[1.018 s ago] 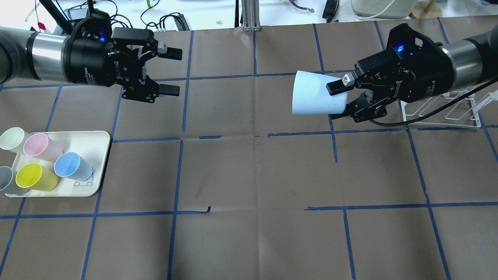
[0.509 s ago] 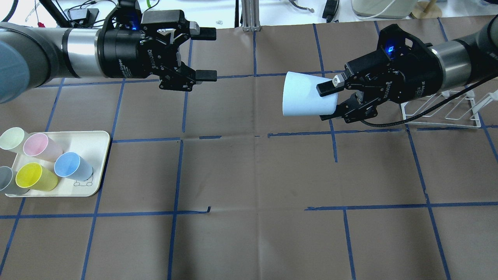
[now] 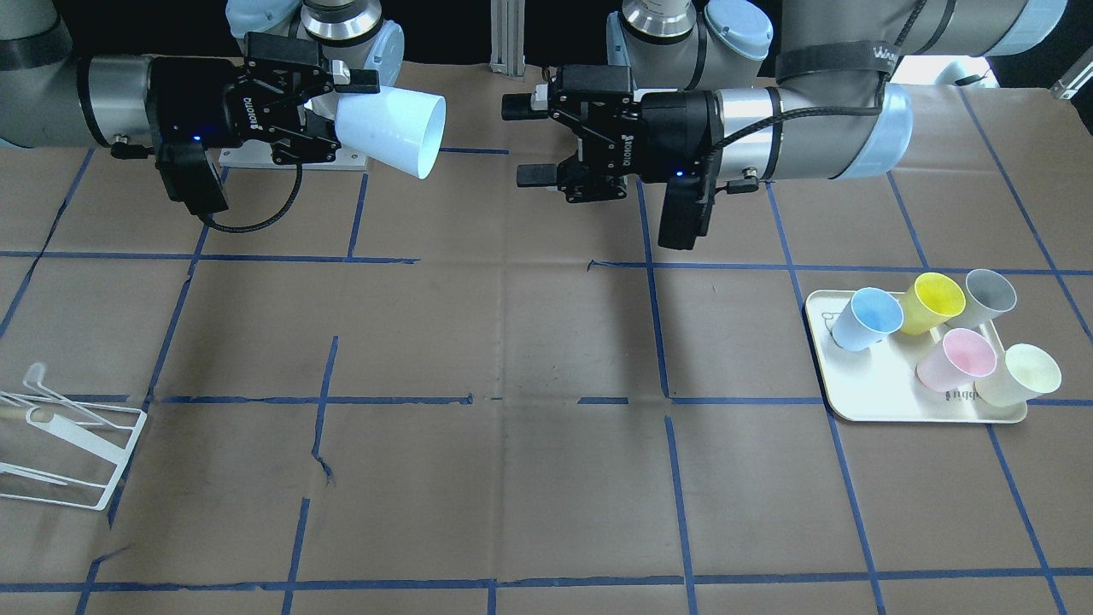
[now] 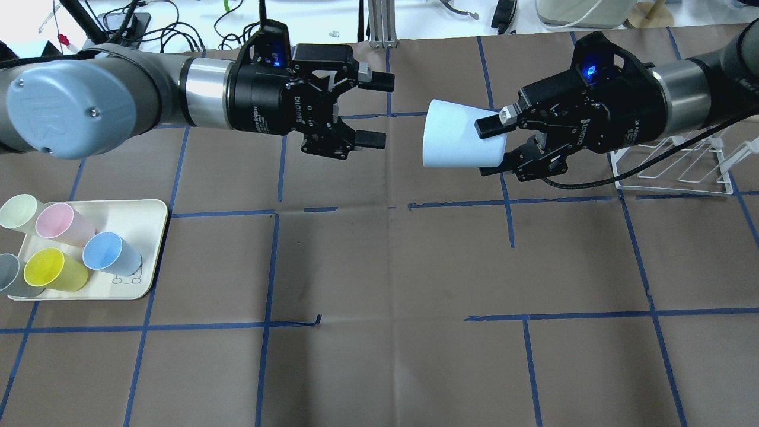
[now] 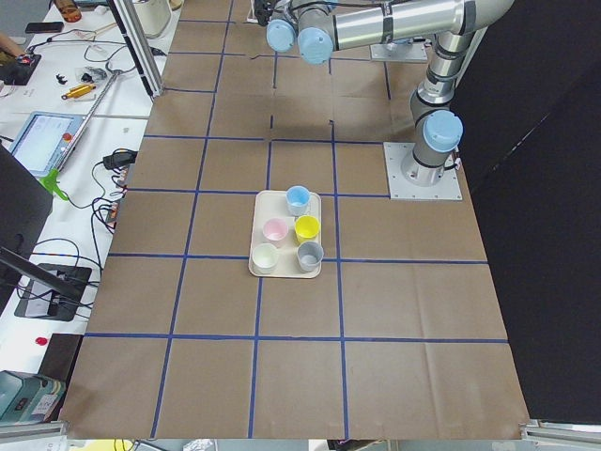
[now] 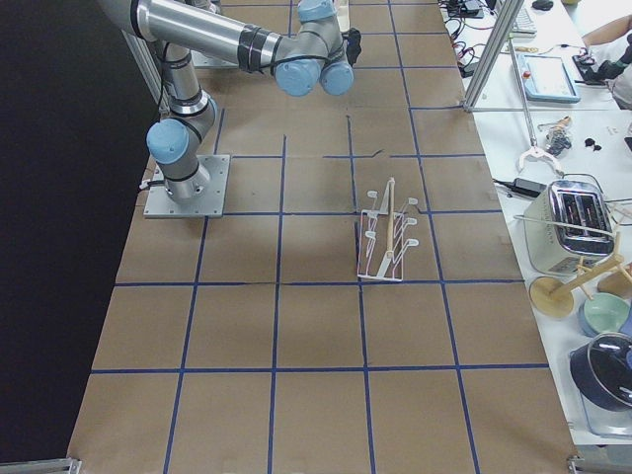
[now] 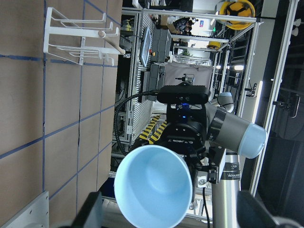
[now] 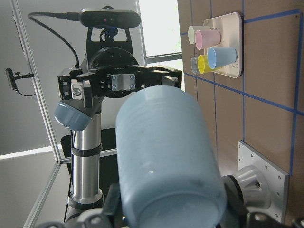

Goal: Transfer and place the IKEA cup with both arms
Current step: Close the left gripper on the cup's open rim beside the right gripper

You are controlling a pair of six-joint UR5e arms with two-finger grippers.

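While our right tool (image 4: pixel 491 148) grips the cup (image 4: pixel 452 135) by its base, sideways over the table (image 4: pixel 379 267), mouth facing the left tool (image 4: pixel 379 110) with its jaws spread wide, we should centre those jaws on the rim end, closing firmly before we release.

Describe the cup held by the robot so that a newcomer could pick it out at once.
Above the brown table, two robot arms face each other. The right arm's tool grips a pale-blue cup near its base, held sideways with its mouth toward the left tool. Unlike the blue cup standing on the tray, it is up in the air.
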